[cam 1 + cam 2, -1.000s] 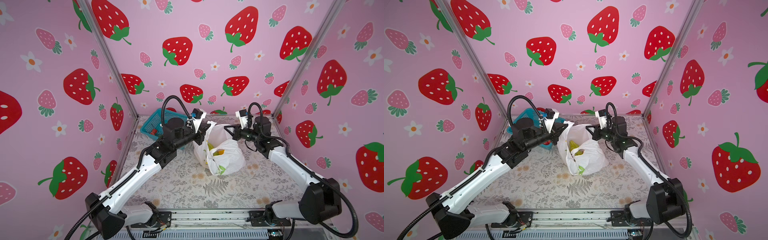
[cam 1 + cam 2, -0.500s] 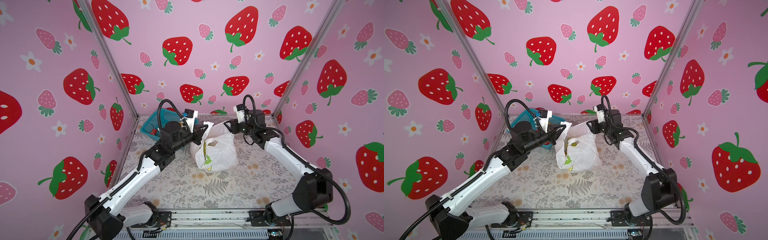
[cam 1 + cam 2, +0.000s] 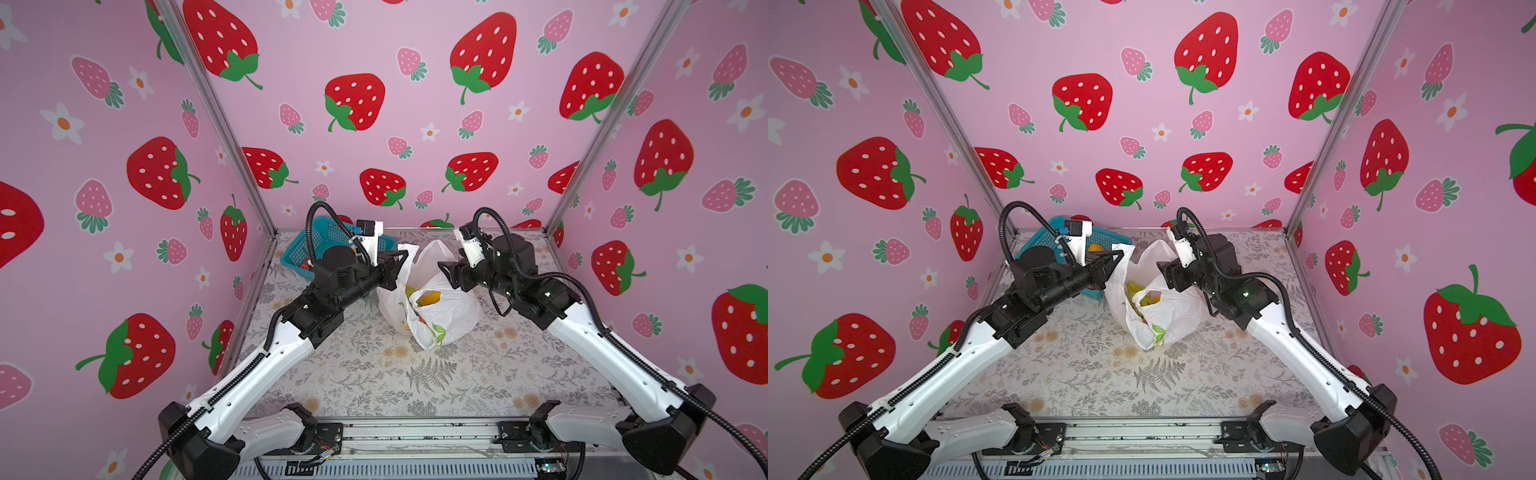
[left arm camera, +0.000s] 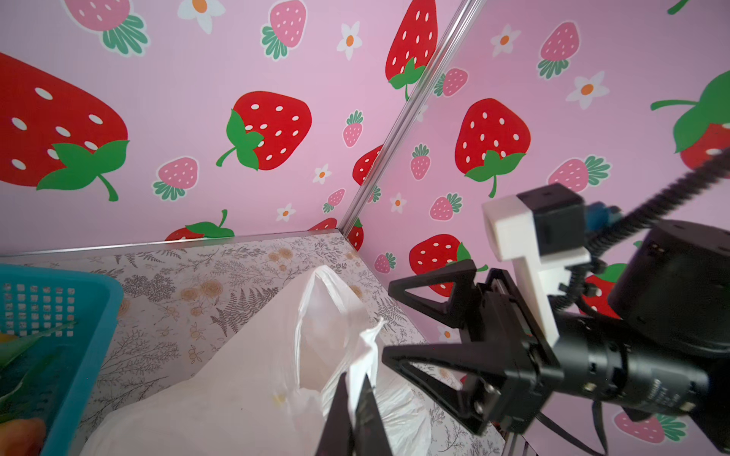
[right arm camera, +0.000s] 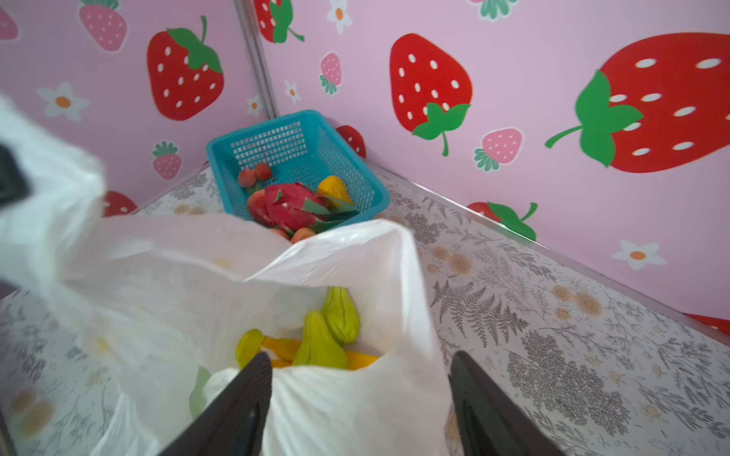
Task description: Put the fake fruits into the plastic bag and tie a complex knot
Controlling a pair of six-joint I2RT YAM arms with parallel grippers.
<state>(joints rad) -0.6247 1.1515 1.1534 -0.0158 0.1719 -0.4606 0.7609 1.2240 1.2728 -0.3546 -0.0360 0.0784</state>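
While the left gripper (image 4: pixel 357 398) keeps its jaws pinched shut on a handle strip of the plastic bag (image 3: pixel 449 307), the right gripper (image 5: pixel 359 398) stands with its jaws wide apart, astride the bag's near rim without clamping it. The bag sits open toward the far middle of the table (image 3: pixel 415 386), with green ridged fruits (image 5: pixel 332 331) and yellow ones inside. A pink dragon fruit (image 5: pixel 292 209) and small red fruits lie in the teal basket (image 5: pixel 355 185) at the table's far left corner.
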